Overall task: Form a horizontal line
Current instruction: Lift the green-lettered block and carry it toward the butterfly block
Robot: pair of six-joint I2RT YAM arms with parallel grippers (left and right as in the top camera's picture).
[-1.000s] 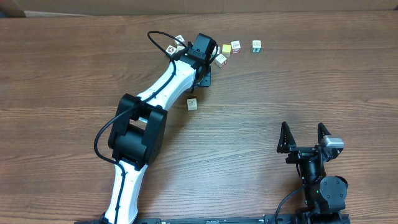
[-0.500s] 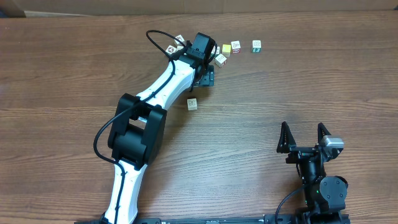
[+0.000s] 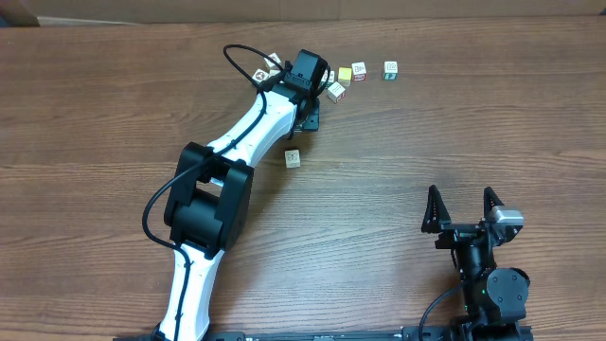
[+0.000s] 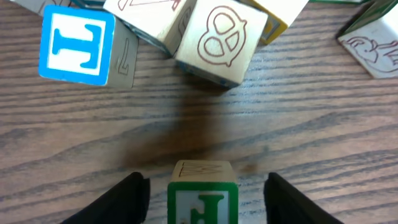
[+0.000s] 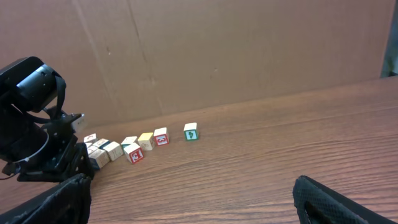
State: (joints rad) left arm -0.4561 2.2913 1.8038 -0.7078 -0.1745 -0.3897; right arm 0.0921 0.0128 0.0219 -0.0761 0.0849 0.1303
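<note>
The horizontal line shows as an uneven row of tiny picture cubes at the far side: a teal-green cube (image 3: 390,69), a white cube (image 3: 359,70), a yellow cube (image 3: 346,74) and a white cube (image 3: 336,91) set lower. My left gripper (image 4: 205,190) is open around a green-framed letter cube (image 4: 202,199), with a gap on each side. Just ahead of it lie a pretzel cube (image 4: 221,40) and a blue-framed letter cube (image 4: 76,45). The left wrist (image 3: 305,71) hides that green cube from above. My right gripper (image 3: 464,204) stands open and empty near the front right.
Two more cubes (image 3: 267,68) lie left of the left wrist. A single cube (image 3: 293,159) lies apart, nearer the table's middle. A cardboard wall (image 5: 217,50) backs the table's far edge. The left arm (image 3: 213,199) stretches diagonally across the left half.
The left jaws spread wider half a second ago and have come back in around the green-framed cube. The cubes and the right arm have not moved.
</note>
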